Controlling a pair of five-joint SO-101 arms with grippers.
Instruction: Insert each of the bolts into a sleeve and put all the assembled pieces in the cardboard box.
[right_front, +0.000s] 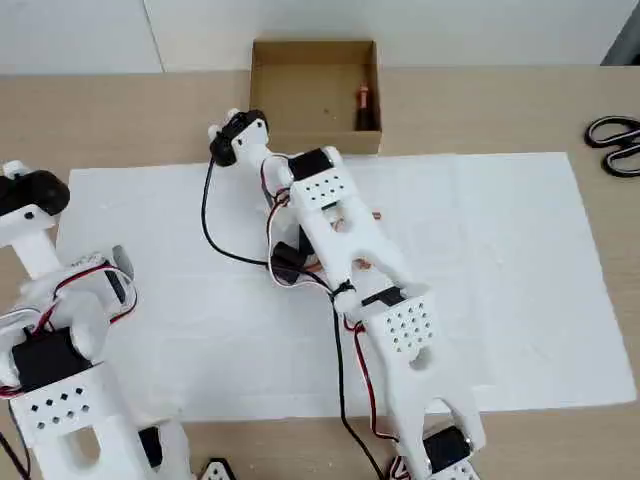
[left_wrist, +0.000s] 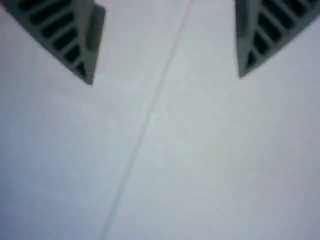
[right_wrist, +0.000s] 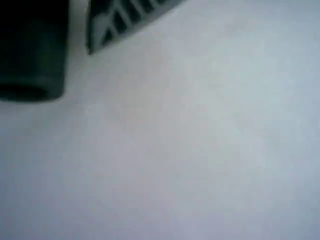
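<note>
White sheet (right_front: 500, 250) under left tool (left_wrist: 165, 77) — fingers apart.

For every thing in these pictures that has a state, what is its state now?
cardboard box: open-topped, one assembled piece inside.
assembled piece: bolt in sleeve, against the box's right wall.
left gripper: open, empty, above the white paper.
right gripper: beside the box's near left corner; open or shut unclear.
scissors: lying flat, handles close together.

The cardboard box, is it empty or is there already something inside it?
Not empty. In the high view the cardboard box holds one dark piece with a coppery end, lying against a side wall.
</note>
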